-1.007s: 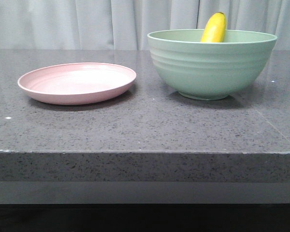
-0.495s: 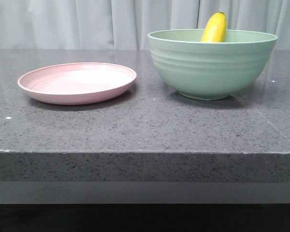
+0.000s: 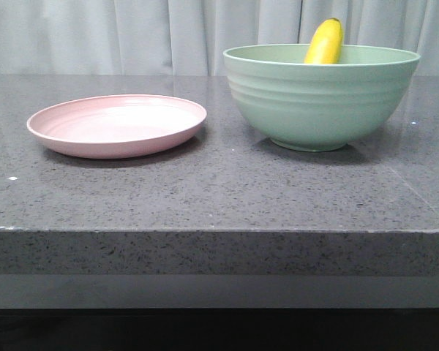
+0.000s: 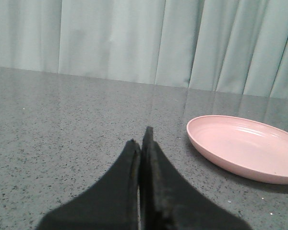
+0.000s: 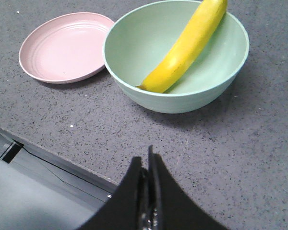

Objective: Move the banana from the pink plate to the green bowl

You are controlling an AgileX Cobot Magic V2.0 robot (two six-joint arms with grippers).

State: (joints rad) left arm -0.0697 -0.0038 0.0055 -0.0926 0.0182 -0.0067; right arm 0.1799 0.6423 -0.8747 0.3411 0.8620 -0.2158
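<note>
Start at the left of the counter (image 3: 205, 197). The pink plate (image 3: 117, 124) lies flat and bare, exactly as in the two earlier front views. To its right, near but not touching, stands the green bowl (image 3: 320, 99). The banana (image 3: 324, 42) rests inside it, leaning against the far wall with one end above the rim. Nothing has shifted over the last second: plate, bowl and banana hold the same positions. Treat this as a sign that the transfer is complete and the arms are withdrawn.

Check the tools. The left tool (image 4: 143, 143) has its fingers pressed together, holding nothing, low over the counter beside the plate. The right tool (image 5: 146, 167) is likewise pressed together and empty, above the counter's near edge, well apart from the bowl.

Note the limits. Neither arm appears in the front view. The front view hides the lower part of the banana behind the bowl wall; the right wrist view cuts off its upper end.
</note>
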